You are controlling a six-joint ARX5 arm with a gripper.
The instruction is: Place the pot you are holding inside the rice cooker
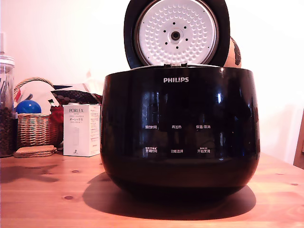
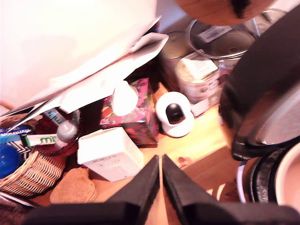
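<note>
Closed, empty pincer (image 2: 161,174) above clutter

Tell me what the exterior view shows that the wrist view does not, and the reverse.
Only the exterior view shows the rice cooker front, with PHILIPS and its button labels. Only the wrist view shows the pincer, shut and holding nothing, a small white camera and tins. Both show the white PORLEX box, the wicker basket, the blue ball and the open lid.

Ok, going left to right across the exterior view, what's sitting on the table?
Glass jar of dark beans → wicker basket holding a blue ball → white PORLEX box → black PHILIPS rice cooker with its lid raised.
</note>
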